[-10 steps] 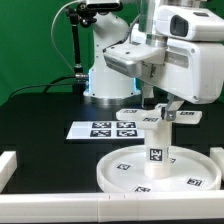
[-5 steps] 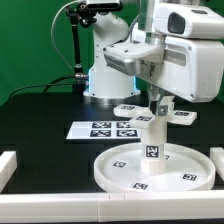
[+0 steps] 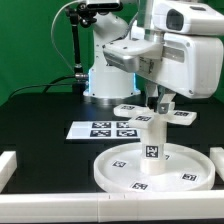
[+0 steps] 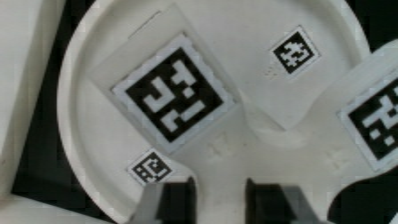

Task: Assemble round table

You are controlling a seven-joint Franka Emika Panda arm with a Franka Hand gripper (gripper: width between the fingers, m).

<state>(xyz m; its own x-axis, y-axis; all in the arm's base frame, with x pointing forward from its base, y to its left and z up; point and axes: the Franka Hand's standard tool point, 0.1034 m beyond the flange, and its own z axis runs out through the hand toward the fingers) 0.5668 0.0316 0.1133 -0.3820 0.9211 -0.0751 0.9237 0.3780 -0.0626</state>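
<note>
Leg standing upright in the disc near the worktop's front edge, gripper just above it, opening

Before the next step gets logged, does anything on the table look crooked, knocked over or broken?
Nothing stands out. The leg stands upright at the middle of the round disc, which lies flat. The gripper is at the leg's top. The cross-shaped foot sits on top of the leg.

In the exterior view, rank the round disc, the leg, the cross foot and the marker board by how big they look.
1. round disc
2. marker board
3. leg
4. cross foot, partly hidden, so its place is unsure.
</note>
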